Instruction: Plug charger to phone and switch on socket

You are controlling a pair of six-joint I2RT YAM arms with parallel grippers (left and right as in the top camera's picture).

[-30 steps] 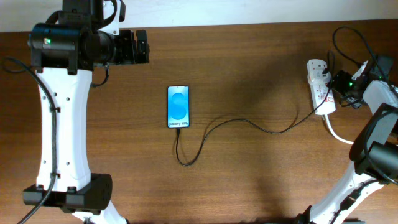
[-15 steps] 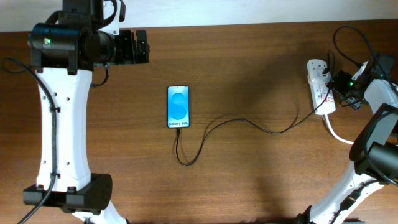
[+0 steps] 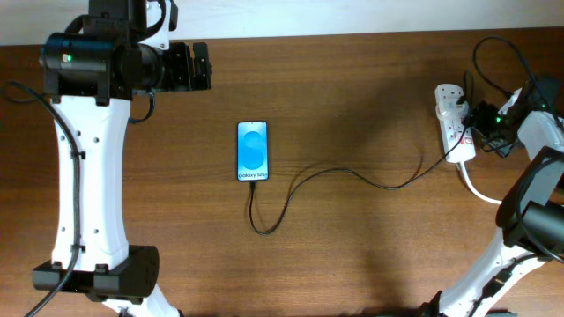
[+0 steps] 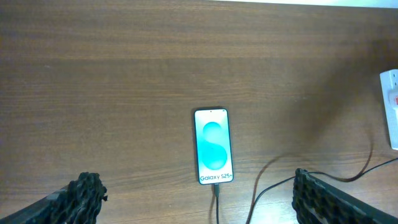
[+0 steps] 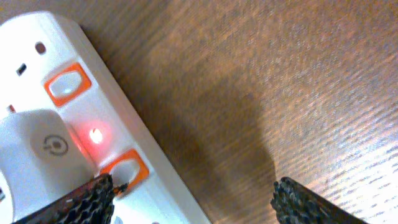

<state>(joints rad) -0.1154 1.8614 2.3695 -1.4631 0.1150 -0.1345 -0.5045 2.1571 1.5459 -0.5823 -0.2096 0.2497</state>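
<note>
The phone (image 3: pixel 252 151) lies flat mid-table with its blue screen lit; it also shows in the left wrist view (image 4: pixel 213 146). The charger cable (image 3: pixel 352 173) is plugged into the phone's bottom edge (image 4: pixel 216 186), loops, and runs right to a white plug in the socket strip (image 3: pixel 453 122). In the right wrist view the socket (image 5: pixel 74 118) shows orange-rimmed switches and a glowing red light beside the plug. My right gripper (image 3: pixel 483 123) is open right at the strip; its left fingertip (image 5: pixel 93 199) touches a switch. My left gripper (image 3: pixel 196 66) is open and empty, high at the far left.
The strip's thick white cord (image 3: pixel 476 187) curves off toward the right edge. Thin black cables (image 3: pixel 493 55) loop near the right arm. The wooden table (image 3: pixel 370 255) ends at a pale wall along the back.
The right gripper has shifted very slightly at the strip. The phone, the cable and the left arm have not moved.
</note>
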